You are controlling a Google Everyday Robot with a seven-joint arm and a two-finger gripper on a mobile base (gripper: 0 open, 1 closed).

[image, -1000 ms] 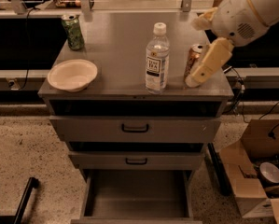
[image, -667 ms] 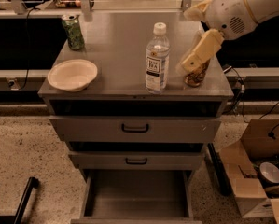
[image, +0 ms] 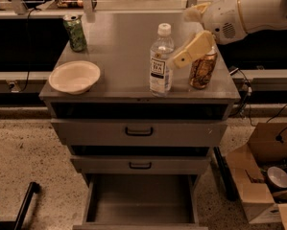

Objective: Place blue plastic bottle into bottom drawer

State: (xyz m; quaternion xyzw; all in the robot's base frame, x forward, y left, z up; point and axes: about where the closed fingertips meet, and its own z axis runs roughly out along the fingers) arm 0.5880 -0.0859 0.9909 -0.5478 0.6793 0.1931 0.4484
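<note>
End effector just beside tea bottle, grip state: can't tell. Risk imo: sideways bump could topple bottle or clip gold-brown can.

Grey cabinet top with green can, white bowl, blue plastic bottle, gold-brown can; gripper between the last two.

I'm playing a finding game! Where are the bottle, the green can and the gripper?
bottle [image: 158, 71]: camera view, its label.
green can [image: 76, 33]: camera view, its side.
gripper [image: 178, 60]: camera view, tip, just right of the bottle.
</note>
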